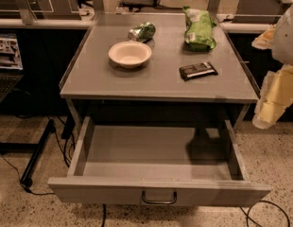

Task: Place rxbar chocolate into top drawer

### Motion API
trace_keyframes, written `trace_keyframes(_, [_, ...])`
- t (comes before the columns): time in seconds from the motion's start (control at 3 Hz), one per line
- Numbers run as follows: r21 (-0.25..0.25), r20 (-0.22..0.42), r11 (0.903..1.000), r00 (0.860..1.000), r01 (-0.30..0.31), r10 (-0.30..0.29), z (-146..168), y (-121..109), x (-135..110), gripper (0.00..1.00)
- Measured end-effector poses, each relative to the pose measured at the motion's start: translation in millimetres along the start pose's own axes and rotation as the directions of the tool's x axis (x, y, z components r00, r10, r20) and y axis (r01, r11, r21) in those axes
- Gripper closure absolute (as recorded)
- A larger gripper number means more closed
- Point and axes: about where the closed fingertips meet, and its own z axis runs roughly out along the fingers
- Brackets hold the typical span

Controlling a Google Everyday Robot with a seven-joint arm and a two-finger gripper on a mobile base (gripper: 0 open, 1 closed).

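The rxbar chocolate (198, 70), a small dark wrapper with pale lettering, lies flat on the grey table top (160, 82) towards the front right. The top drawer (156, 148) under the table top is pulled open and shows nothing inside; its loop handle (159, 198) sits at the centre of the front panel. My gripper (271, 100), pale yellow and white, hangs at the right edge of the view, beside the table's right side and above the floor. It is to the right of the bar and apart from it, and it holds nothing I can see.
A white bowl (130, 54) stands on the table's left half. A crushed green can (142, 31) lies behind it. A green chip bag (199, 28) lies at the back right. Cables (260, 212) trail on the floor around the drawer.
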Motion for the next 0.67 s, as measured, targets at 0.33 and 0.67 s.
trace_keyframes(0.33, [0.003, 0.002, 1.0, 1.0, 0.0, 0.0, -0.3, -0.8, 0.0, 0.0])
trace_keyframes(0.67, [0.012, 0.077, 0.9998, 0.997, -0.014, 0.013, 8.4, -29.5, 5.2, 0.0])
